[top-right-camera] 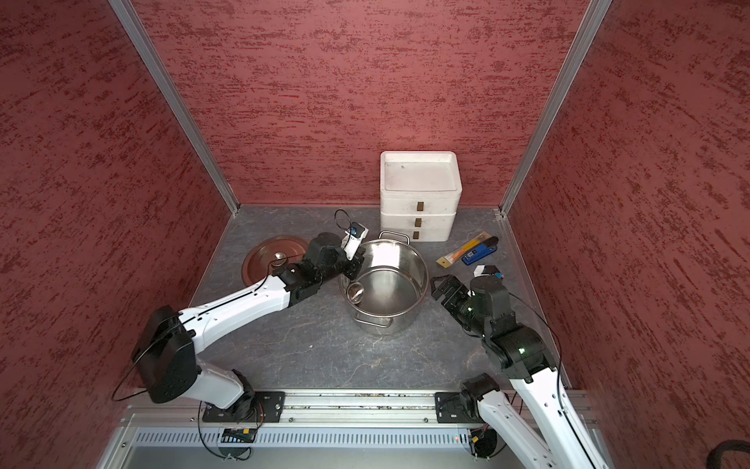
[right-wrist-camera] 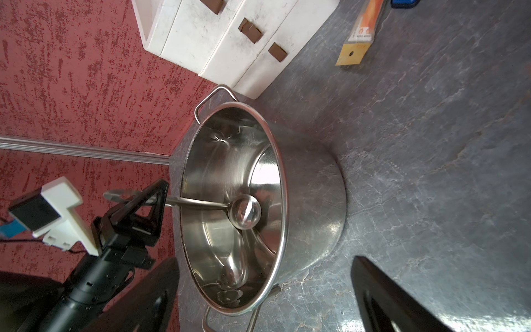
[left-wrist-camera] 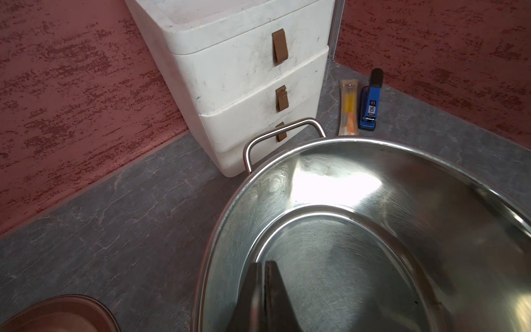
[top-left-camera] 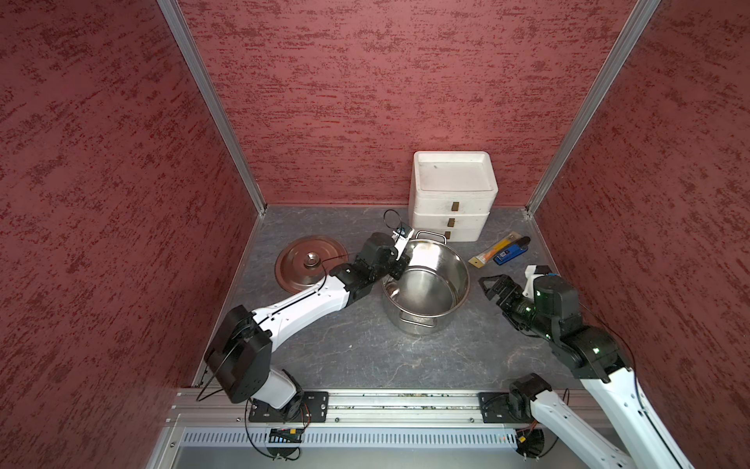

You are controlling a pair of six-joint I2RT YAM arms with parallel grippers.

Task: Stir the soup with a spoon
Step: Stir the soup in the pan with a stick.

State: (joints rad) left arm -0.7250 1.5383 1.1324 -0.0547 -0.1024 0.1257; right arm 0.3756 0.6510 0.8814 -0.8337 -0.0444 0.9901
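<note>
One lid (top-left-camera: pixel 310 264): flat on the counter (top-left-camera: pixel 357 345), knob up, well to the left of the left hand (top-left-camera: pixel 398 269); that arm crosses over its near edge in both top views.
Left hand: reaches over the pot's left rim, its fingers (right-wrist-camera: pixel 163 189) pressed together on the spoon's handle.
Spoon (right-wrist-camera: pixel 201 203): the handle runs from the left hand across the rim and slants down into the pot. The small round bowl sits inside, below the hand and near the left wall. Whether it touches the bottom cannot be told.
Pot (top-left-camera: pixel 442 256): upright on the counter between the two hands, with bare shiny steel showing inside. One loop handle faces the drawers, the other faces the robot's base.
Drawers (top-left-camera: pixel 452 191): white three-drawer unit against the back wall, beyond both hands, just behind the pot's far handle.
Packet (top-left-camera: pixel 493 251): orange and tan, flat on the counter, beyond the right hand (top-left-camera: pixel 492 289).
Blue tool (top-left-camera: pixel 511 252): blue and black, just beside the packet on its right.
Right hand: jaws spread wide with nothing between them, just right of the pot and apart from its wall, pointing toward it.
</note>
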